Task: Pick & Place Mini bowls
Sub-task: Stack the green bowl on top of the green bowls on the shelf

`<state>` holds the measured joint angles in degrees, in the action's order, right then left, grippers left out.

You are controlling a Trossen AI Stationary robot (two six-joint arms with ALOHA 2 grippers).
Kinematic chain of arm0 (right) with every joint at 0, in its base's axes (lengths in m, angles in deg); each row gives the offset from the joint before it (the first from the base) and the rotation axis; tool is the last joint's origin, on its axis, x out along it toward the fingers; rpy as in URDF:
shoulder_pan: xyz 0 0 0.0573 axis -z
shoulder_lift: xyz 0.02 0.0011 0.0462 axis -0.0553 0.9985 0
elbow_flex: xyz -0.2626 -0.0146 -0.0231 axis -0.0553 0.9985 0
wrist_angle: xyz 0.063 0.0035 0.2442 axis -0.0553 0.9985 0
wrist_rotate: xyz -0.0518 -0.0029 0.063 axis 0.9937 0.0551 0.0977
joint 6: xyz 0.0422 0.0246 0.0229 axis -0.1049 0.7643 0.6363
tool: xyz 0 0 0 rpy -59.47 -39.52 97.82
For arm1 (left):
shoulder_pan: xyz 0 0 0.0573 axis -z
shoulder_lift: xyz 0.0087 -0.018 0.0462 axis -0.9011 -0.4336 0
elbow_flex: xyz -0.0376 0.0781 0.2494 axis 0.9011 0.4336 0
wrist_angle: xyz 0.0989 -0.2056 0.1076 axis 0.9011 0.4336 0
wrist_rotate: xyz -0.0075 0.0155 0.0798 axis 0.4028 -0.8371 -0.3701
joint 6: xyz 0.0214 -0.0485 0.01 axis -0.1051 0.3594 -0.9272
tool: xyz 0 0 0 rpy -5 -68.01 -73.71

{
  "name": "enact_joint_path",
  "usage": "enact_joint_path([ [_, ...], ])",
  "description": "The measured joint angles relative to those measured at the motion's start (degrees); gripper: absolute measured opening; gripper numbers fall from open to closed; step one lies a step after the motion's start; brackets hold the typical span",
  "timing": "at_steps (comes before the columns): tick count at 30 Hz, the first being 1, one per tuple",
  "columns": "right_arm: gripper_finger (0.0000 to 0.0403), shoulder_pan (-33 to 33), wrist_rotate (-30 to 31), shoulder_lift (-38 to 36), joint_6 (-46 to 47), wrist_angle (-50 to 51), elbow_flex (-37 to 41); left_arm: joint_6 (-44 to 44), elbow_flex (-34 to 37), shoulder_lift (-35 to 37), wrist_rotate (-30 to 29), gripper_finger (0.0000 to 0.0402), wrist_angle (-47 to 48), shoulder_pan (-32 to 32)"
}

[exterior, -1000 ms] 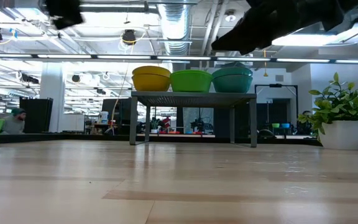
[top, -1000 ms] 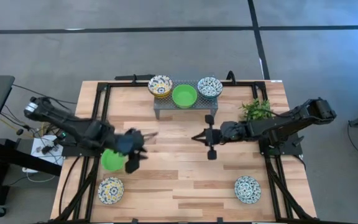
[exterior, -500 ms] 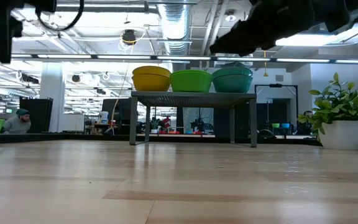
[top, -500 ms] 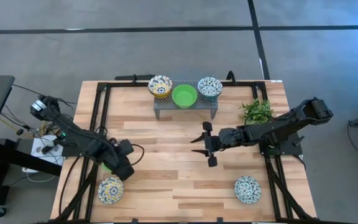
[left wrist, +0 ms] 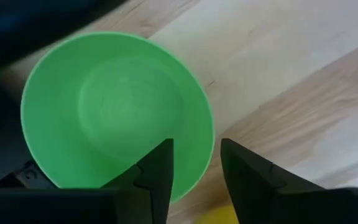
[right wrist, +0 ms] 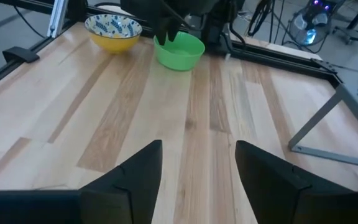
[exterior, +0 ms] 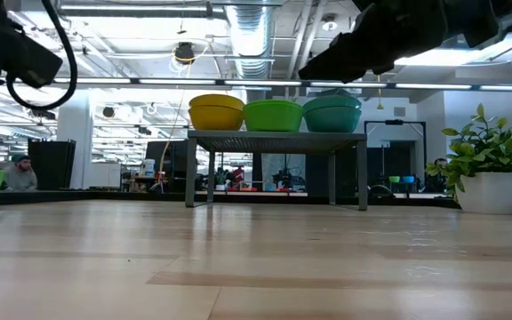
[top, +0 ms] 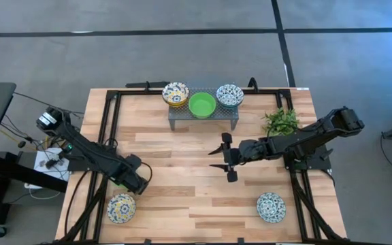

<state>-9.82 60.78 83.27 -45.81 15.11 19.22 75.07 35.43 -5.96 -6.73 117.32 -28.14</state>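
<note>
Left gripper [left wrist: 194,171] is down at the plain bright green mini bowl [left wrist: 114,112] on the wooden table's [top: 182,184] left side — its fingers straddle the rim. Just beside it sits a yellow blue-patterned bowl [top: 121,207]. Right gripper [top: 224,155] hovers mid-table, fingers spread wide, holding nothing. Five more bowls sit on the grey metal rack [top: 203,117].
</note>
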Motion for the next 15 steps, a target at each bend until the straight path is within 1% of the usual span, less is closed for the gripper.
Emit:
enact_joint_path([
  [3,0.0199,0.0,0.0,0.0,0.0,-0.1,0.0,0.0,0.3,0.0,-0.3,0.0134,-1.7,0.0],
  [8,0.0194,0.0,0.0,0.0,0.0,-0.1,0.0,0.2,3.5,0.0,-1.2,0.0133,-9.0,0.0],
  [15,0.0193,0.0,0.0,0.0,0.0,-0.1,0.0,-0.1,6.8,0.0,-1.1,0.0132,-9.7,-0.1],
])
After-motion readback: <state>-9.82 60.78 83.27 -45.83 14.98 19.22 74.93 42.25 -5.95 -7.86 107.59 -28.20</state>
